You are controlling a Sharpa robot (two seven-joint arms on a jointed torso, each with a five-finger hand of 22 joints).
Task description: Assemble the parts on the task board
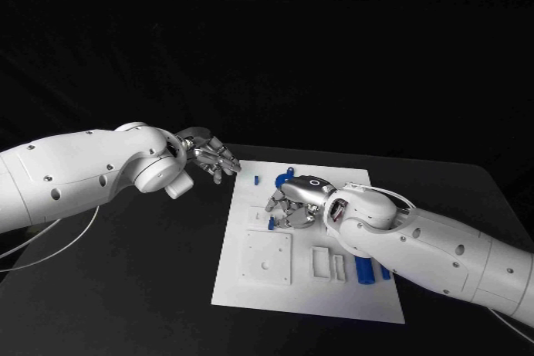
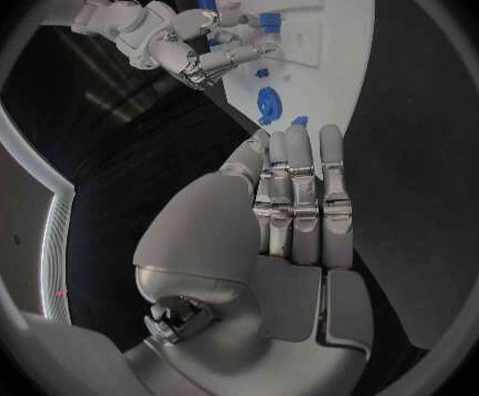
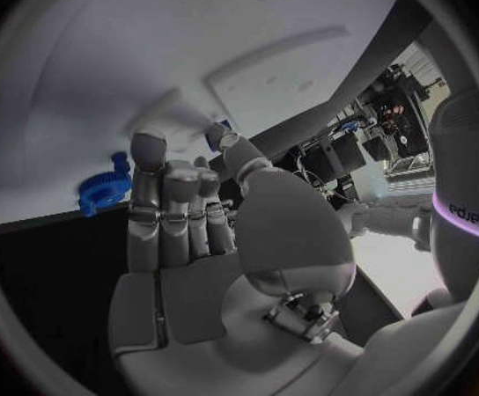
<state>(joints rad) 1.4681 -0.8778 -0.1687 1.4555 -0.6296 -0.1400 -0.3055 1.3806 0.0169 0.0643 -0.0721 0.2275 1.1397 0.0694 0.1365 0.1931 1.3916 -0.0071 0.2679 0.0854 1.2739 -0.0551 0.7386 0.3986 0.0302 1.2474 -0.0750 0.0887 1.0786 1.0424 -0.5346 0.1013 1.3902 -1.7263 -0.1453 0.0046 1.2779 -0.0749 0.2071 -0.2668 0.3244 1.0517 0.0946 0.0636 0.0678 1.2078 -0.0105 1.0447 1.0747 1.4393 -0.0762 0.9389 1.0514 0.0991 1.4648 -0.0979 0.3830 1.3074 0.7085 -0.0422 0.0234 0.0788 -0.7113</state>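
While the right hand [image 1: 295, 203] reaches down onto the board [image 1: 306, 294] with fingers [image 3: 150, 163] extended close together, holding nothing I can make out, a blue part [image 3: 103, 187] lies just beyond them. The left hand [image 1: 209, 158] hovers off the board's edge, fingers [image 2: 300, 176] straight, together, empty.

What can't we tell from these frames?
- Whether the right hand holds a part: its own fingers hide this in head and right wrist views.
- Board under the right arm: hidden, head view.
- Small far-edge blue parts: too small to identify.
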